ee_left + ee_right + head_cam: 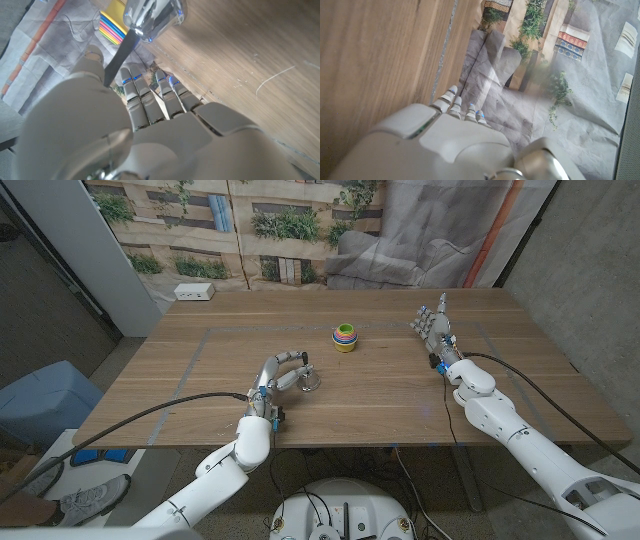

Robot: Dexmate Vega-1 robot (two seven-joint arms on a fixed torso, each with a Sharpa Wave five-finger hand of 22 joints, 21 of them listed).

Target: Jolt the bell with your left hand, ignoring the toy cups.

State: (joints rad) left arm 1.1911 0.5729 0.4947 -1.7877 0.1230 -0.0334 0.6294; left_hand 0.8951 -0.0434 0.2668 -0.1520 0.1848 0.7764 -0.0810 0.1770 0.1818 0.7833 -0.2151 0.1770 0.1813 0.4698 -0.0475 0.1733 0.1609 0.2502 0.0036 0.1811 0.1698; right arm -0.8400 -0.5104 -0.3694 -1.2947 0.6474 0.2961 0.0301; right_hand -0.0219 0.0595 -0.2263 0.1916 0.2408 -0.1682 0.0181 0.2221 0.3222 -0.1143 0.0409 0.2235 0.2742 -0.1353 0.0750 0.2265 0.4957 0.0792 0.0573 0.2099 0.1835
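Note:
A small silver bell (310,383) with a black handle is on the wooden table (400,395), a little left of the middle. My left hand (280,375) curls around the handle from the left. In the left wrist view the handle (119,57) runs from the tilted bell (152,17) down between the thumb and fingers of my left hand (150,125), which pinch it. The stacked toy cups (344,337) (112,25) stand beyond the bell. My right hand (433,328) (455,145) stands at the far right, fingers apart and holding nothing.
A white power strip (194,292) lies at the table's far left corner. Thin tape lines (205,345) mark a rectangle on the tabletop. A blue bin (45,400) stands on the floor to the left. A printed backdrop (290,225) hangs behind the table.

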